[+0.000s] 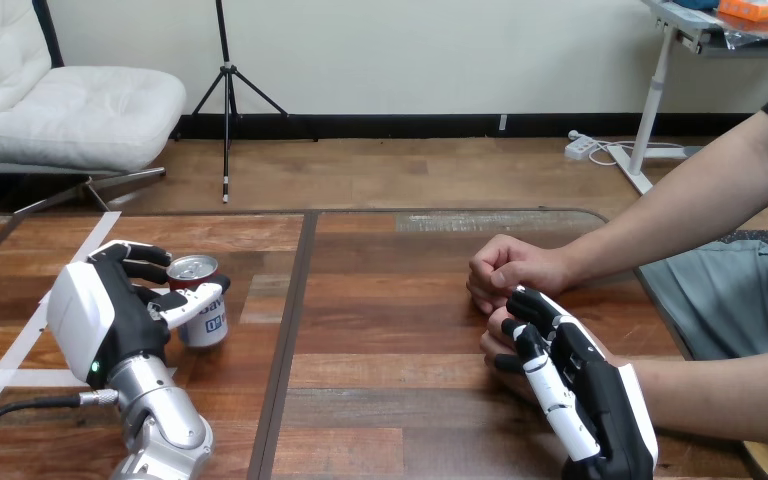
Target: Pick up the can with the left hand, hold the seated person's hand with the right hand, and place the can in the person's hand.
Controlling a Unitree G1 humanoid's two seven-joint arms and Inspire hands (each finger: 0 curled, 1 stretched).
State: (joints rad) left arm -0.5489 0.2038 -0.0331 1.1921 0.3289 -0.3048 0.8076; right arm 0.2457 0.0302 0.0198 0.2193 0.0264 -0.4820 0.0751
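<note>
Left hand [110, 315] upright, fingers wrapped round the can [210, 326] standing on the wooden bench [390, 330], right hand [590, 400] fingers mostly open in the air near the person's hand [492, 347], a second fist [510, 270] just beyond them.

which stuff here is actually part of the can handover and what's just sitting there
Part of the job:
- can, with the left hand curled round it

Just there:
- right hand, idle in the air near the person's lower hand
- the person's upper hand, a fist resting on the table
- white tape on the table's left part
</note>
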